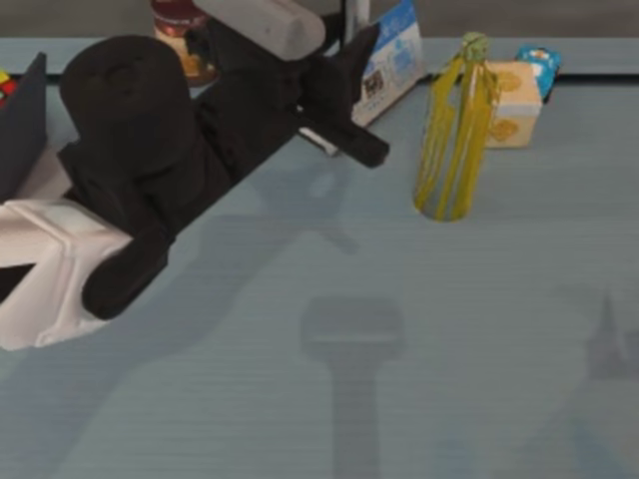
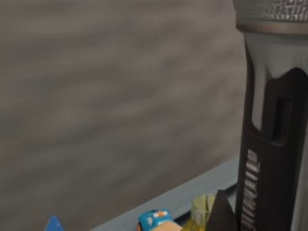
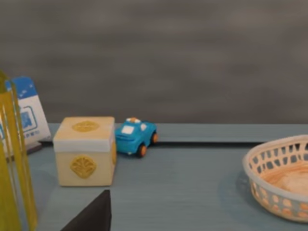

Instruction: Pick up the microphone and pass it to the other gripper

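The left tool (image 1: 344, 125) grips the microphone (image 1: 265, 25), held up off the bench (image 1: 399, 329) and left of the yellow bottle (image 1: 454, 130) — the wrist view shows its handle (image 2: 269, 159) pinned close. The right tool appears only as one dark tip, fingers impossible to judge. A clean pass likely means swinging the handle clear of the bottle — grip firm until taken.

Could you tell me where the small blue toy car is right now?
The small blue toy car sits at the table's far edge, right of centre in the top view, touching the cream cube box.
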Tool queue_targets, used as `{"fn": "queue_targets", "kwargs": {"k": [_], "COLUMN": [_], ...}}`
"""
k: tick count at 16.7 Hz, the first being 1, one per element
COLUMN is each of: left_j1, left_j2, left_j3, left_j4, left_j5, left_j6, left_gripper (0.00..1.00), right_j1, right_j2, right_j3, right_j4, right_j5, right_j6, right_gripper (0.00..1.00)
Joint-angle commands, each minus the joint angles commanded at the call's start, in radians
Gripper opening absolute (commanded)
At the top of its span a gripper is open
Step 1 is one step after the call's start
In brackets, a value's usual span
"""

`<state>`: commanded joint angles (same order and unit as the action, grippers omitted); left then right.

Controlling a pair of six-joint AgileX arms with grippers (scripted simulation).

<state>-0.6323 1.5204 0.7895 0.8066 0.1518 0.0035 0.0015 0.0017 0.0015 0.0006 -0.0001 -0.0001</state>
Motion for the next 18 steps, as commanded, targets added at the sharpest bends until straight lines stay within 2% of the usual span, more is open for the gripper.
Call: {"fn": "queue_targets", "kwargs": {"k": [2,5,14,18], "left_j1": [0.0,0.0,0.0,0.0], "left_j2": [0.0,0.0,0.0,0.0], "left_j3": [0.0,0.0,0.0,0.0], "left_j4": [0.0,0.0,0.0,0.0], "left_j5": [0.0,0.0,0.0,0.0], "left_j6": [0.0,0.0,0.0,0.0], "left_gripper": [0.0,0.0,0.0,0.0], "right_j1": [0.026,0.116,0.504,0.632], "right_j2": [0.033,0.164,0.864,1.084], "right_j3": [0.027,0.126,0.585,0.731], "right_j4": [0.011,0.051,0.26,0.323], "right_j5": [-0.001,-0.005,-0.016,-0.019], "right_j6": [-0.002,-0.006,-0.003,-0.005], "right_gripper": [1.0,1.0,1.0,1.0]}}
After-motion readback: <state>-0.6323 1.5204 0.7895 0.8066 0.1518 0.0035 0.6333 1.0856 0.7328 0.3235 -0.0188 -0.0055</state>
